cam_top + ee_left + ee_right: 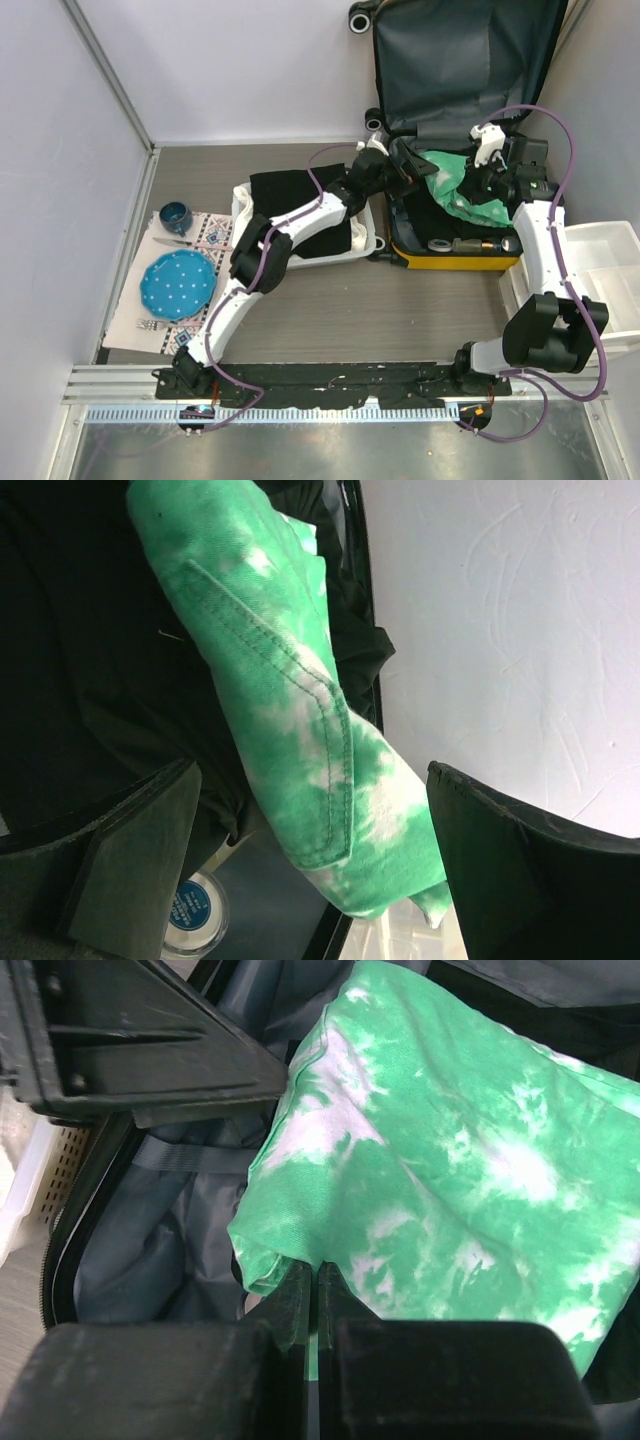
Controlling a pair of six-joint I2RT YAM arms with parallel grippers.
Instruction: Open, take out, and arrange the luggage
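Observation:
The yellow suitcase point(455, 262) lies open at the back right, its dark grey lined lid point(460, 60) propped against the wall. A green and white tie-dye garment point(455, 185) is lifted over its base. My right gripper point(483, 185) is shut on a fold of the garment point(480, 1160), the fingers point(296, 1295) pinching the cloth edge. My left gripper point(405, 175) is open at the garment's left side. In the left wrist view the garment point(290, 680) hangs between the wide-open fingers point(140, 850), not gripped.
A white mesh basket point(372, 240) with black clothes stands left of the suitcase. A round jar with a blue label point(195, 905) and dark items point(470, 243) lie in the suitcase. A teal plate point(177, 284) and cup point(174, 216) sit on a placemat at left. White drawer bins point(600, 270) stand at right.

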